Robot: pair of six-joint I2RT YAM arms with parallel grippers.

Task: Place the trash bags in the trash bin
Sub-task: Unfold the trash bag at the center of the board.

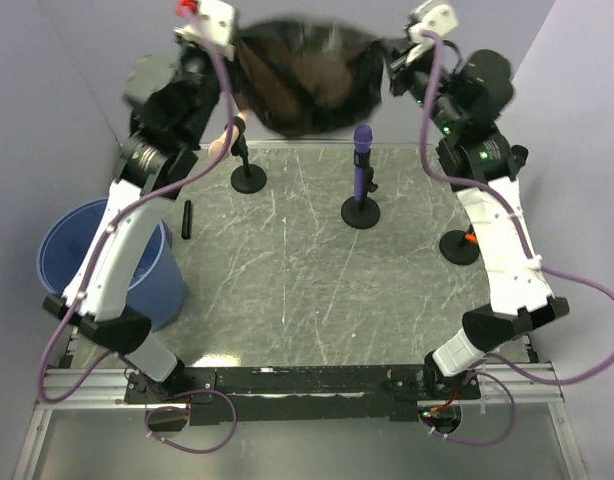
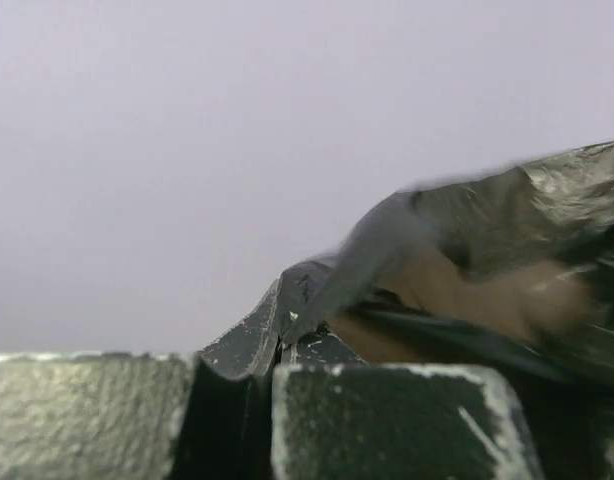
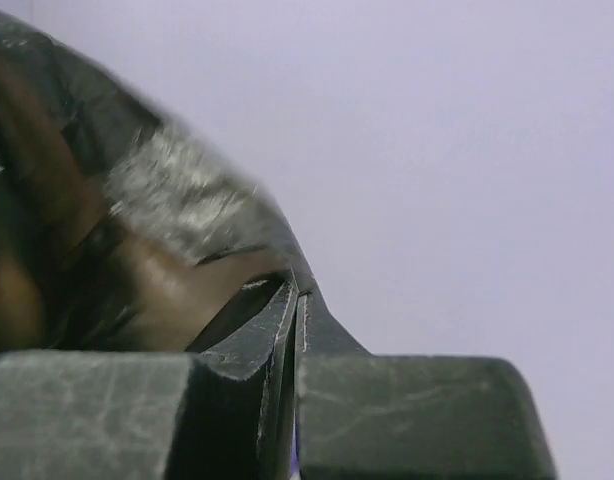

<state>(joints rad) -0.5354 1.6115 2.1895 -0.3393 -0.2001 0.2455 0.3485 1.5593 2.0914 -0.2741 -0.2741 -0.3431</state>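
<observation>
Pincer L (image 2: 277, 345), pincer R (image 3: 297, 300) clamped on trash bag (image 1: 307, 85), trash bin (image 1: 159, 282) in top cam only.

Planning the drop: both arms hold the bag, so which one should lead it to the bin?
Left. The bin sits at the robot's left, far from the right gripper. Both grippers pinch the bag, so the left gripper should probably lead and the right follow.

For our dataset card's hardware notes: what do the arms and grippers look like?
The left arm and right arm have white shell links, black joints and loose purple cables. Green lights glow on the right one. The left gripper and right gripper have dark, blocky, white-scuffed fingers.
</observation>
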